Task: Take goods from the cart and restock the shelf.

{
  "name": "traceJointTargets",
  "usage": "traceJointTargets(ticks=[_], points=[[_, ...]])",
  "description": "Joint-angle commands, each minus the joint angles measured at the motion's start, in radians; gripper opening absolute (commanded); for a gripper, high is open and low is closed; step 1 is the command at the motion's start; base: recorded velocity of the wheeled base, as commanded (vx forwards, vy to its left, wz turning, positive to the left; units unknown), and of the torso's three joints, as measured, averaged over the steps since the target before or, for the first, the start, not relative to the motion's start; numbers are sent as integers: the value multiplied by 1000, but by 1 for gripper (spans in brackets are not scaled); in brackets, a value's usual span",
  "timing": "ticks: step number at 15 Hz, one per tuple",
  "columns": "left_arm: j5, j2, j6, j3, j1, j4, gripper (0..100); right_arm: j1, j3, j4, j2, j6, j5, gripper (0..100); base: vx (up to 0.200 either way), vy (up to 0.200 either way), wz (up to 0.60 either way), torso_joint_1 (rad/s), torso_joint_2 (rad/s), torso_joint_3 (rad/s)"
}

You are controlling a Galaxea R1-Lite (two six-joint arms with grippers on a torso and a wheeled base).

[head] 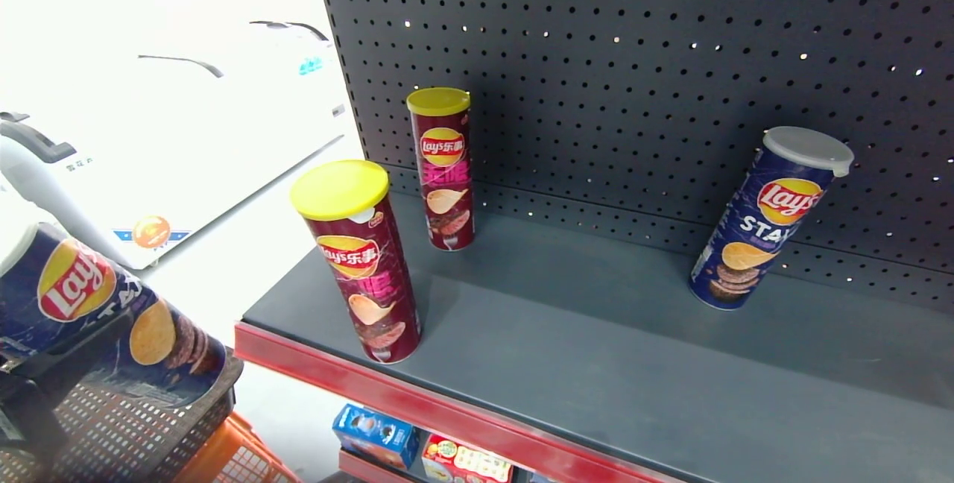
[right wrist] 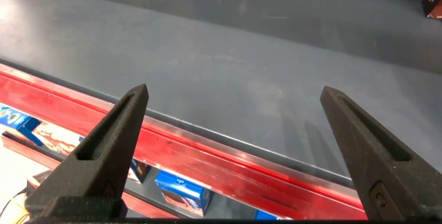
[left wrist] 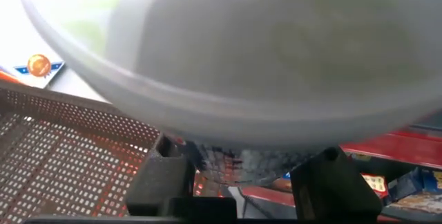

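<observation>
Lower left in the head view, the left gripper (left wrist: pixel 245 172) pinched the blue can (head: pixel 104 311), lid tilted toward upper left, over the cart (head: pixel 141 423); the shelf (head: pixel 596 349) lay to its right. The right gripper (right wrist: pixel 235 148) stood spread.

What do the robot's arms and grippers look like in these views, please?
The right gripper has two matt black, wedge-shaped fingers tapering to blunt tips, one bearing a small round fastener. The left gripper is black as well, with blockier finger bases. The left gripper holds a can with a smooth whitish-grey lid.
</observation>
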Motion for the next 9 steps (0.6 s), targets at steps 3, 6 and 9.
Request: traceJointTargets(ticks=[3,6,9], points=[[-17,14,-4,-63,-24,5,0,0,0,0,0,0,0,100,0,0,0,0,0,0],[-97,17,-20,-73,-24,7,0,0,0,0,0,0,0,100,0,0,0,0,0,0],[-243,23,-57,-76,-24,7,0,0,0,0,0,0,0,100,0,0,0,0,0,0]])
